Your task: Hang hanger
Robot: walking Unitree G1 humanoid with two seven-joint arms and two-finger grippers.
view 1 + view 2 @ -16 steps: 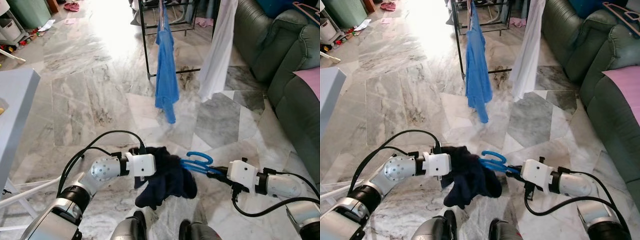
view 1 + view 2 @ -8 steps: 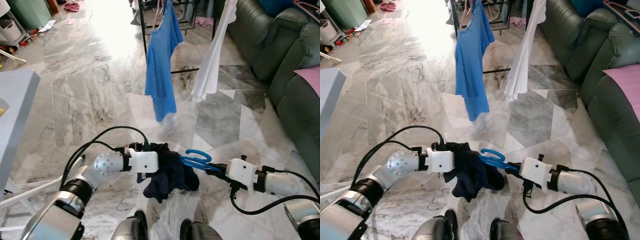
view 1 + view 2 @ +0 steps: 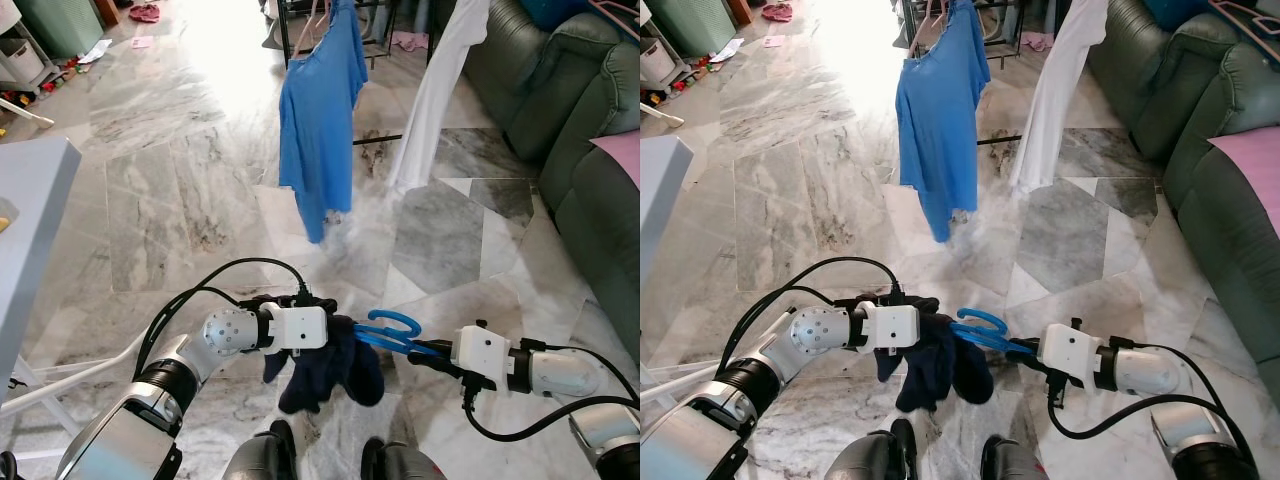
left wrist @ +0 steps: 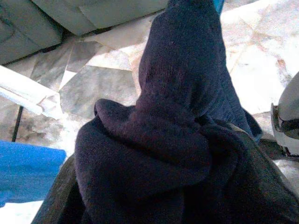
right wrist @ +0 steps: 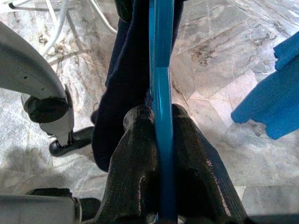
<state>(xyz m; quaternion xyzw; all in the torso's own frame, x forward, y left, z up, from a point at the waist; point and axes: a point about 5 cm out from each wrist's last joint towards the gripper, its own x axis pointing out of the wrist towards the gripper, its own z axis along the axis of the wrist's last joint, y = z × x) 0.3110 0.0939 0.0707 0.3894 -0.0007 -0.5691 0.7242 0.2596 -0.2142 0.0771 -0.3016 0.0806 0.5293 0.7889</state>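
Underfoot: grey marble floor [image 3: 160, 190], pale table [image 3: 30, 200] at left, green sofa [image 3: 590, 150] at right
Ahead: blue shirt [image 3: 320, 130] and white garment [image 3: 440, 90] on a black rack [image 3: 330, 20]
Left gripper [image 3: 335, 335]: buried in dark cloth [image 3: 330, 370], fingers unreadable
Blue hanger [image 3: 390, 328]: inside that cloth, between the 2 grippers
Right gripper [image 3: 425, 352]: clamped on the hanger

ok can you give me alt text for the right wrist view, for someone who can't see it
The right gripper has its two black fingers clamped on a blue plastic hanger, which runs straight ahead into a dark navy garment draped over it. Below is marble floor, with a blue shirt at one edge and the robot's grey legs at the other.
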